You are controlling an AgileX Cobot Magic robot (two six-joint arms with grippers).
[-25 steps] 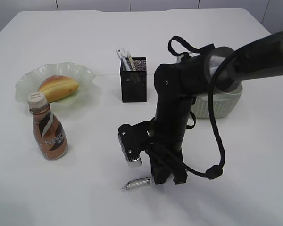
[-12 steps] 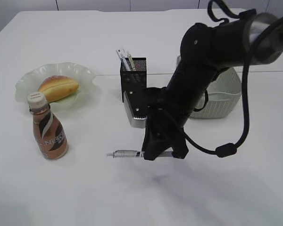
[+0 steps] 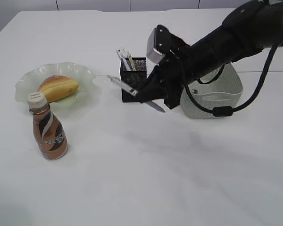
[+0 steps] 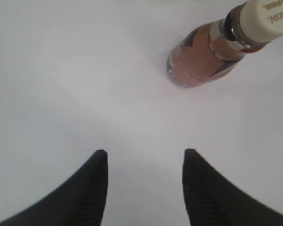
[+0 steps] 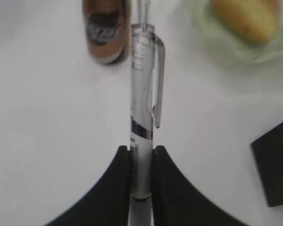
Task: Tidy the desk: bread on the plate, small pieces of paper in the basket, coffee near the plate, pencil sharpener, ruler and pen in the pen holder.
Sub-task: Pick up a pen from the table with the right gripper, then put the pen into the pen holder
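My right gripper (image 3: 144,95) is shut on a clear pen (image 3: 119,84) and holds it tilted in the air, just in front of the black mesh pen holder (image 3: 138,68). In the right wrist view the pen (image 5: 144,94) is clamped between the shut jaws of the right gripper (image 5: 141,151). The bread (image 3: 58,87) lies on the pale green plate (image 3: 82,71). The coffee bottle (image 3: 48,133) stands in front of the plate. My left gripper (image 4: 144,154) is open and empty above bare table, with the coffee bottle (image 4: 210,54) ahead of it to the right.
The holder has a few pens or sticks (image 3: 125,57) standing in it. A pale basket (image 3: 217,101) stands right of the holder, partly behind my right arm. The right wrist view also shows the bottle (image 5: 104,33), the bread (image 5: 247,16) and a corner of the holder (image 5: 276,162).
My right gripper has carried the pen from low over the table's front up and back to the pen holder. The pen now points left and is tilted.
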